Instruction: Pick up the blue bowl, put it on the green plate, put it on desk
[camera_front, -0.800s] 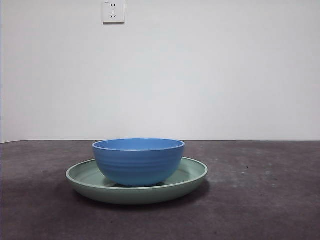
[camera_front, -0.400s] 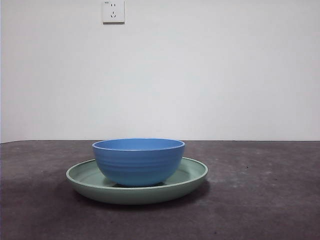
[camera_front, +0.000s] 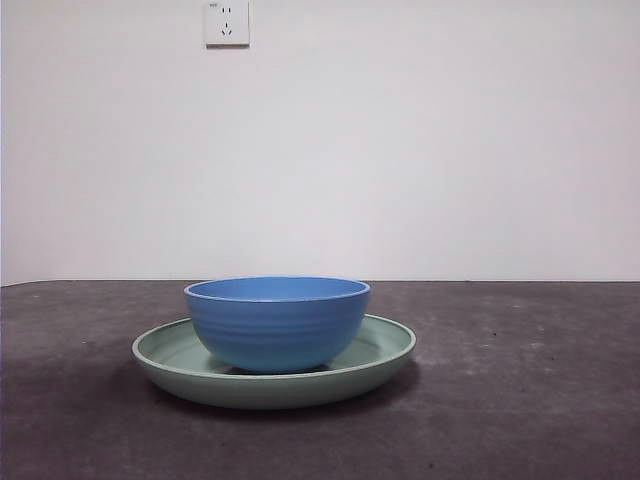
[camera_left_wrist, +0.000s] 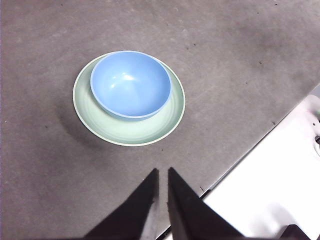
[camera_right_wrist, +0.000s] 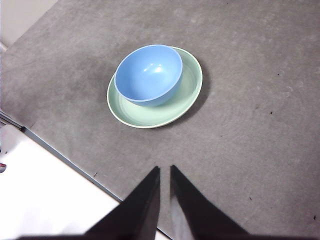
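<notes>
The blue bowl (camera_front: 277, 322) stands upright inside the green plate (camera_front: 380, 350), which rests on the dark desk (camera_front: 520, 400). Both wrist views look down on the pair from high up: the bowl (camera_left_wrist: 130, 84) on the plate (camera_left_wrist: 127, 131), and the bowl (camera_right_wrist: 148, 74) on the plate (camera_right_wrist: 165, 112). My left gripper (camera_left_wrist: 163, 175) hangs well above the desk (camera_left_wrist: 50, 175) with its jaws nearly together and nothing between them. My right gripper (camera_right_wrist: 165, 172) is likewise shut and empty, far from the bowl. Neither arm shows in the front view.
A white wall with a socket (camera_front: 227, 22) stands behind the desk. In the wrist views the desk's edge (camera_left_wrist: 250, 150) borders a white floor area (camera_right_wrist: 45, 195) near each gripper.
</notes>
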